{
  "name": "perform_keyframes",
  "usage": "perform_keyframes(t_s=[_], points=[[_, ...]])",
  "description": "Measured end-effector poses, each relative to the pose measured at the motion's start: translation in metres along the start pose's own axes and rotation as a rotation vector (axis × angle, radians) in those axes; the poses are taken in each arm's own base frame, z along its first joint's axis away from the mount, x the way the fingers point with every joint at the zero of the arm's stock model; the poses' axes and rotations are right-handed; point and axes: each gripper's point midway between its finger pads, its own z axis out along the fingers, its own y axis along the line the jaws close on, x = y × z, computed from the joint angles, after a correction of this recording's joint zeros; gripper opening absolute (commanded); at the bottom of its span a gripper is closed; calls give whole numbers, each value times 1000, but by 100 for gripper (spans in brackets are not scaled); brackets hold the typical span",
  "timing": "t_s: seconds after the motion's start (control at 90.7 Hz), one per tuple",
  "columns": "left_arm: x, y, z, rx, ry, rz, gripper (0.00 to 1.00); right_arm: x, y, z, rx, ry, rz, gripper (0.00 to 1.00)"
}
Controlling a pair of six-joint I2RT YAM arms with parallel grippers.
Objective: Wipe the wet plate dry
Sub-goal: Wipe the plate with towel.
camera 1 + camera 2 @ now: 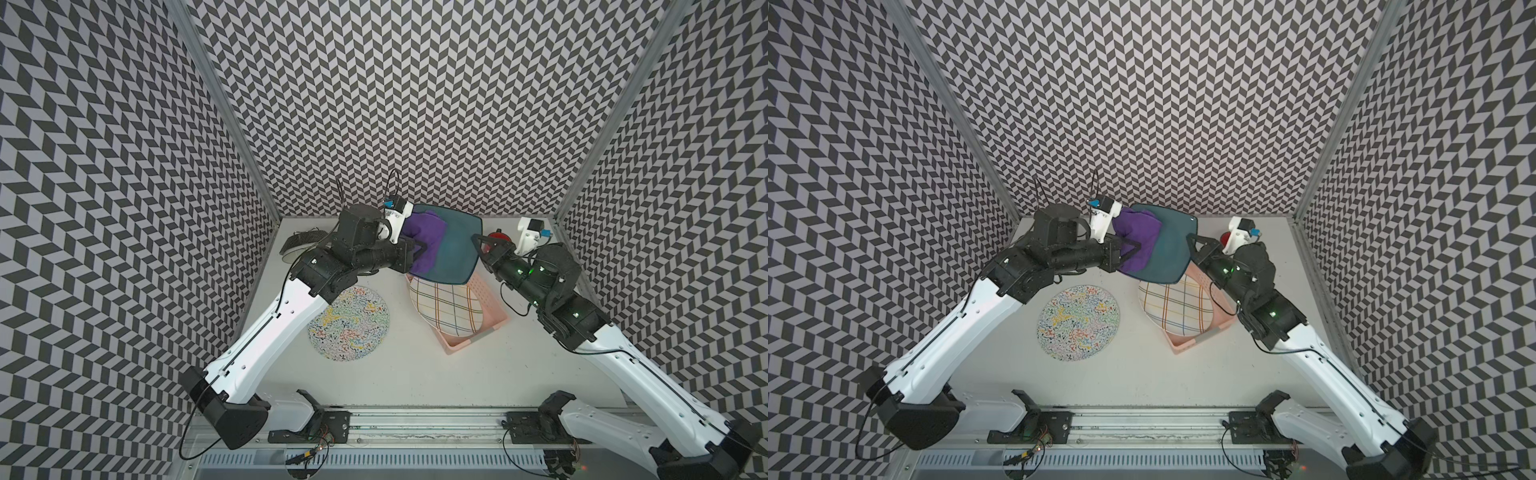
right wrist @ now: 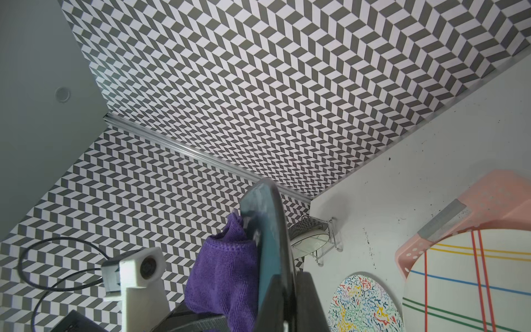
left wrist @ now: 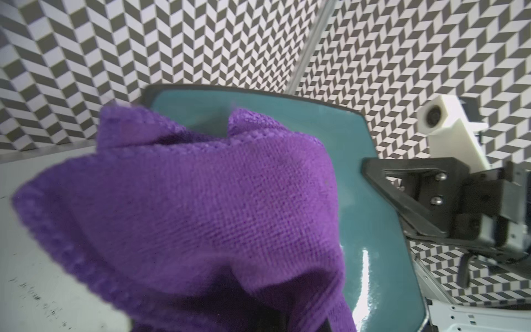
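The right gripper (image 1: 478, 243) has its fingers clamped on the teal plate's (image 1: 455, 249) edge, while the left gripper's (image 1: 419, 249) fingers pinch the purple cloth (image 1: 424, 235) against its face.

The teal plate (image 1: 455, 249), squarish with rounded corners and a dark rim, is held off the table, tilted up on edge, just above the centre of both top views (image 1: 1169, 249). Its glossy face shows a bright streak of glare in the left wrist view (image 3: 373, 258). A purple microfibre cloth (image 1: 424, 237), bunched and folded, lies pressed against the left part of that face, covering roughly a third of it. In the right wrist view the plate (image 2: 267, 235) appears nearly edge-on, the cloth (image 2: 227, 276) against one side.
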Motion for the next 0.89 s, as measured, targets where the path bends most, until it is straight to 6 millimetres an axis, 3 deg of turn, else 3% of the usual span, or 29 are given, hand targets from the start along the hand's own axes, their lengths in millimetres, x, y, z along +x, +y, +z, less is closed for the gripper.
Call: perform_keyframes(t_s=[0.077,0.154,0.232,0.364,0.43,0.518,0.595,0.728,0.816,0.893], points=[[4,-24,9,77,21,26,0,-4,2,0,-13,-18,17,0],[0,-33,8,138,12,-2,0,-13,1,0,-19,-36,31,0],[-26,-6,-9,134,-81,-98,0,-28,-6,-1,-10,-76,50,0],[-78,54,-62,86,-344,-308,0,-51,-22,-12,-3,-152,101,0],[-86,57,-84,165,-467,-421,0,-53,-28,-19,-3,-170,135,0],[-81,51,-95,328,-545,-585,0,-46,-29,-24,-36,-148,186,0],[-74,49,-90,467,-565,-712,0,-39,-24,-24,-85,-112,228,0],[-54,49,-54,634,-500,-949,0,-29,-10,-19,-165,-40,282,0],[-49,35,-36,738,-450,-1052,0,-25,-1,-15,-208,-10,298,0],[-52,18,-32,842,-431,-1102,0,-23,4,-12,-233,6,310,0]])
